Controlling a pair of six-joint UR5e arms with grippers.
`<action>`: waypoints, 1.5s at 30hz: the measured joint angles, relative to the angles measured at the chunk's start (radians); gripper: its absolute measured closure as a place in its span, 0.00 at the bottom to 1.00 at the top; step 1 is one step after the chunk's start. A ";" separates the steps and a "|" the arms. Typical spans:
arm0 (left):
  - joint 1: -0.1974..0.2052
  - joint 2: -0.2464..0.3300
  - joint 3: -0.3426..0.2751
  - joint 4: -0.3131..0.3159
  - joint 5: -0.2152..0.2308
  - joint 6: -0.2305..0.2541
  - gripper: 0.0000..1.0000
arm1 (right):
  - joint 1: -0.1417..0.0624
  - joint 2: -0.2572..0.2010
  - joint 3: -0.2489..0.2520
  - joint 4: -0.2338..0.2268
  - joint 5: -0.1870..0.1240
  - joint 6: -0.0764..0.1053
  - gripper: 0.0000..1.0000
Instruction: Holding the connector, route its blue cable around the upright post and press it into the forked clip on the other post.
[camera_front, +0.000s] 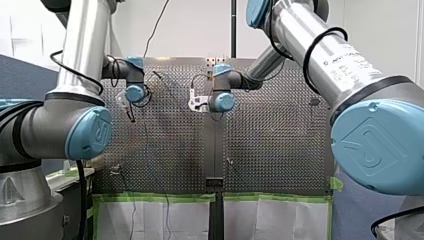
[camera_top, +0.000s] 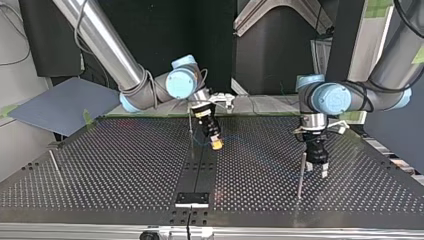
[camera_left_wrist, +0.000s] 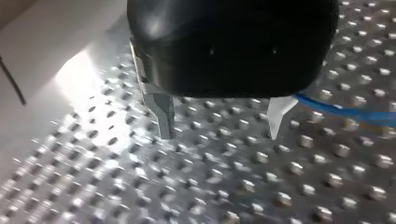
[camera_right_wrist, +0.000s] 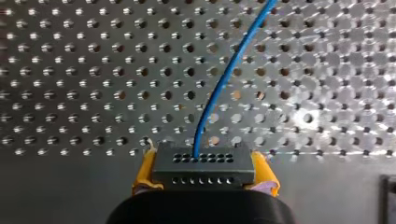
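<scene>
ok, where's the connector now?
The connector sits in my right gripper's yellow-padded jaws, near the top view's middle, right of the thin upright post.

Two arms at one tabletop (camera_top: 350, 202): my left arm (camera_top: 382, 82) and my right arm (camera_top: 107, 47). Two grippers, one per arm: my left gripper (camera_top: 317, 171) with two metal fingers (camera_left_wrist: 163, 114), my right gripper (camera_top: 216, 144) with two yellow pads (camera_right_wrist: 145, 169). One connector (camera_right_wrist: 203, 169). One blue cable (camera_right_wrist: 219, 84). Three thin posts, counted in the top view: a tall post (camera_top: 301, 172) toward the tabletop's right edge, a second post (camera_top: 191, 125) beside its middle strip (camera_top: 202, 167), and a third post (camera_top: 54, 162) leaning near its left edge. Two perforated plates, one on each side of that single dark strip.
</scene>
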 joint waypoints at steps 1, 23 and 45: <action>-0.001 -0.008 0.000 0.000 0.000 0.000 0.00 | 0.000 0.000 0.009 -0.008 0.002 0.000 1.00; -0.009 -0.027 -0.001 0.000 -0.002 0.001 0.00 | 0.026 0.088 0.203 -0.203 0.102 -0.015 1.00; -0.010 -0.027 -0.001 0.000 -0.002 0.001 0.00 | -0.003 0.290 0.289 -0.351 0.262 -0.006 1.00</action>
